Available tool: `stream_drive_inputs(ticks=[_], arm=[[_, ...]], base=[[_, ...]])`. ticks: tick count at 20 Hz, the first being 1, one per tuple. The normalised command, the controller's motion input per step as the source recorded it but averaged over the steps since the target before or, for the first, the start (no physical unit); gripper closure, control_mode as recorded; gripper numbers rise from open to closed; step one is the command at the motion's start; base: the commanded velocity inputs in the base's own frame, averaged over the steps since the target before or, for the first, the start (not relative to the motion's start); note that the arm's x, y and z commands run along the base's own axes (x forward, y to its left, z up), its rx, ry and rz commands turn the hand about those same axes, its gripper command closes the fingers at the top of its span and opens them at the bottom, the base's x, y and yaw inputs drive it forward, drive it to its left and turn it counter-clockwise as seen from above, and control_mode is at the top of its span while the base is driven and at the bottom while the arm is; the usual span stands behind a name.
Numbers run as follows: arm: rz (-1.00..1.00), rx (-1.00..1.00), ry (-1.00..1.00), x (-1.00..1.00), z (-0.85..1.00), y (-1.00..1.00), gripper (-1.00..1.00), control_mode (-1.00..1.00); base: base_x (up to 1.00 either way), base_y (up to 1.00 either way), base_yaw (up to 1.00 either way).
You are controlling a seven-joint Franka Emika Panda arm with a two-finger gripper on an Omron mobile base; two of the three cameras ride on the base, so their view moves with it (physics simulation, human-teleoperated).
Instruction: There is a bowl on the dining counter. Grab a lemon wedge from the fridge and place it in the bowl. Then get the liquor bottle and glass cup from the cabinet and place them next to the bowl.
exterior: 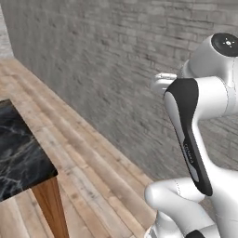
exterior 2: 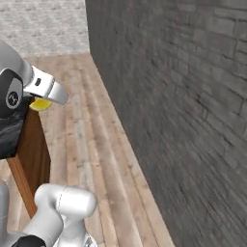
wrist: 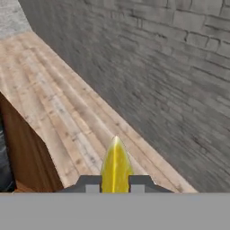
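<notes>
In the hand view we see the lemon wedge at the bottom centre of the frame, standing on edge with its point upward, pinched between our two dark fingertips; the jaws are closed on it from both sides. Our gripper looks out over a wooden plank floor that runs diagonally toward the upper left, with a grey brick wall covering the right and top of the frame.

In the right base view, the wedge shows as a small yellow spot at the left of the frame, just under the white hand. Beside it, the warm-brown wood side of the bench drops down the lower left.

In the left base view, the black marble top of the bench sits at the left edge, well apart from the arm at the right.
</notes>
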Motion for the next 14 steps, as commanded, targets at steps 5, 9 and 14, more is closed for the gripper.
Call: stream_drive_inputs(ticks=[5,9,14], arm=[[0.0,0.0,0.0,0.0,0.0,0.0,1.0,1.0],[0.0,0.0,0.0,0.0,0.0,0.0,1.0,1.0],[0.0,0.0,0.0,0.0,0.0,0.0,1.0,1.0]], base=[[1.0,-0.24,0.45],[1.0,-0.23,0.44],[1.0,-0.33,0.42]])
